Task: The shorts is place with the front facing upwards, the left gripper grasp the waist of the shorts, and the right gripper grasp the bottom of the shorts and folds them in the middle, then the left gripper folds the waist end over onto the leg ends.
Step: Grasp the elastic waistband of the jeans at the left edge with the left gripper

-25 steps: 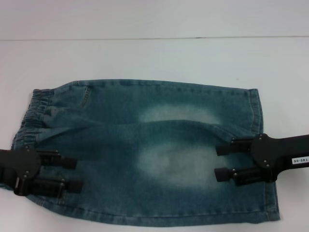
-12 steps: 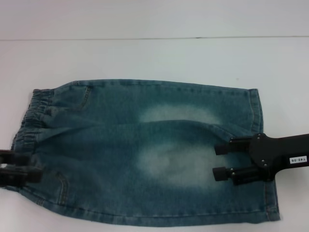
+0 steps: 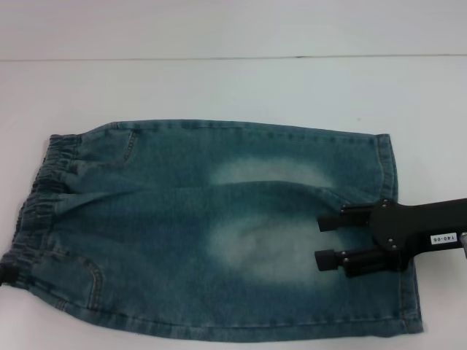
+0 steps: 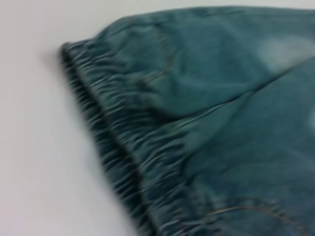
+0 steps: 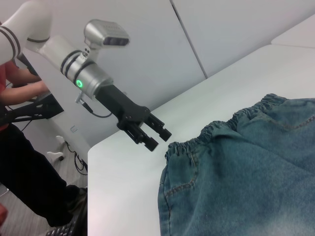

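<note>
Two grippers, neither holding cloth. Right gripper (image 3: 328,238) hangs over the leg end of the faded blue denim shorts (image 3: 219,233), black fingers spread apart with nothing between them. Left gripper (image 5: 153,133) sits off the elastic waistband (image 4: 123,142) out past the shorts' edge, barely showing at the head view's left border; fingers are parted with a wide gap, empty. Shorts lie flat on the white table (image 3: 233,87), waist toward robot's left, hems toward its right. Risks, as judgement: right fingers are well inboard of the hem, so closing here likely bunches mid-leg fabric; left could pinch only one waistband layer and the fold would skew.
</note>
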